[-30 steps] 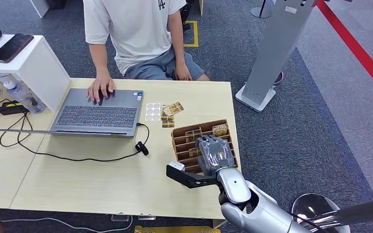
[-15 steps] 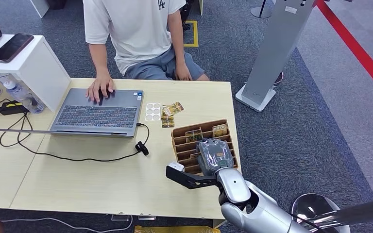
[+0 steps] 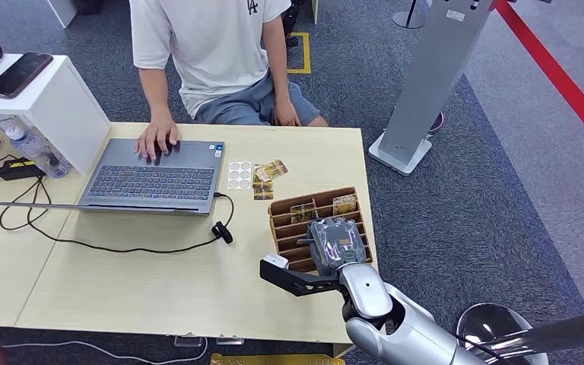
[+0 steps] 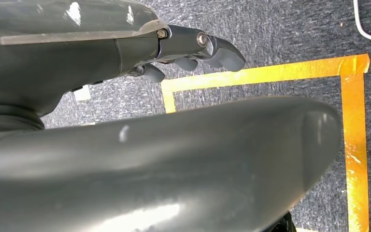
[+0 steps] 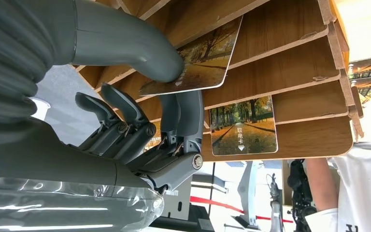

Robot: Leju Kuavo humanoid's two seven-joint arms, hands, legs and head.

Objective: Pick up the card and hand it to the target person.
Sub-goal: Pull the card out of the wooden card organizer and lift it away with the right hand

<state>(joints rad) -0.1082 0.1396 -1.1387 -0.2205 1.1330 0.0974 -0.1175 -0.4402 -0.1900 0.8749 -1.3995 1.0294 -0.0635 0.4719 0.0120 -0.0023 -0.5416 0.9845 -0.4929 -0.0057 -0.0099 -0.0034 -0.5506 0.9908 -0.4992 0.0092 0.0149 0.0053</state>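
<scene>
Now we see the right robot hand point(image 3: 337, 242) down over the wooden rack point(image 3: 283, 210) at the right end of the desk point(image 3: 160, 281). In the right wrist view its thumb point(image 5: 140, 48) presses on the face of a card point(image 5: 205, 60) and a finger lies under it, so the card is pinched while still sitting in a slot of the rack, sticking out past the slat edge. Another card point(image 5: 241, 130) with an autumn path printed on it stands in the next slot, apart from the fingers. The other fingers point(image 5: 121, 121) are curled in below.

From the head view two more cards point(image 3: 344, 203) show in the far slots of the rack, and loose cards point(image 3: 268, 175) lie on the desk just beyond it, beside a sheet of white round stickers point(image 3: 239, 174). A person point(image 3: 213, 53) sits at the far side, one hand point(image 3: 157, 138) on a laptop point(image 3: 156, 179).

The left robot hand point(image 4: 193, 50) hangs over grey carpet with yellow tape point(image 4: 270, 72); its fingers look loosely bent and hold nothing that we can see.
</scene>
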